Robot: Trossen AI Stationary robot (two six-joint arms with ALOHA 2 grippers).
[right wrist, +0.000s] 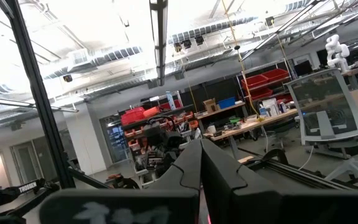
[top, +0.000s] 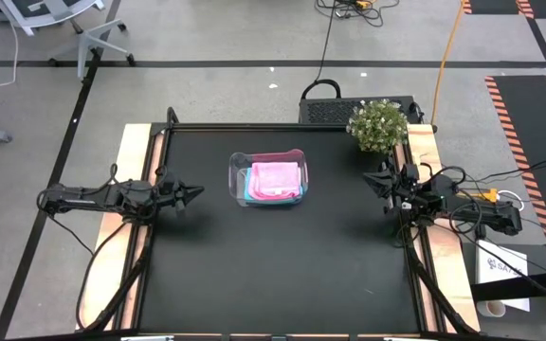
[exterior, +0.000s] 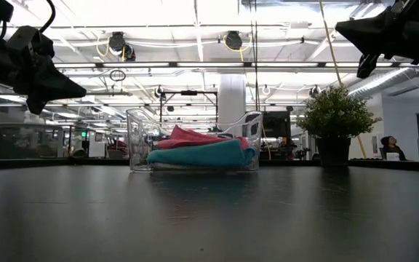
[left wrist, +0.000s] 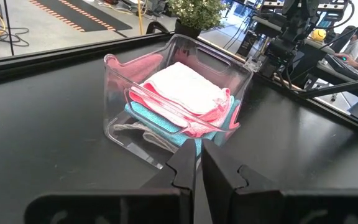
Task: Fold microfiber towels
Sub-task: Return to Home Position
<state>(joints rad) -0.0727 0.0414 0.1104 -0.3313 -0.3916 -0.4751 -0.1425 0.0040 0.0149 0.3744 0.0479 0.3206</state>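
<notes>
Under teal towel [left wrist: 149, 117], grey-white towel [left wrist: 142, 133], left-wrist-view only.

Only one word reads clearly to us: "TROSSEN", white on a dark arm link [right wrist: 28, 186] at eight o'clock in the right wrist view. The logo on the white card [top: 506, 268] is illegible.

Black table [top: 282, 265]: clear tub [top: 235, 180] centre, plant [top: 378, 125] corner.

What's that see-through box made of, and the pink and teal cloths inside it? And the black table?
The box looks like hard clear plastic: glossy, cloths visible through its walls. The pink cloth and teal cloth look like soft, matte, fuzzy fabric, folding in rounded edges. The table top is matte black; its material is unclear.
</notes>
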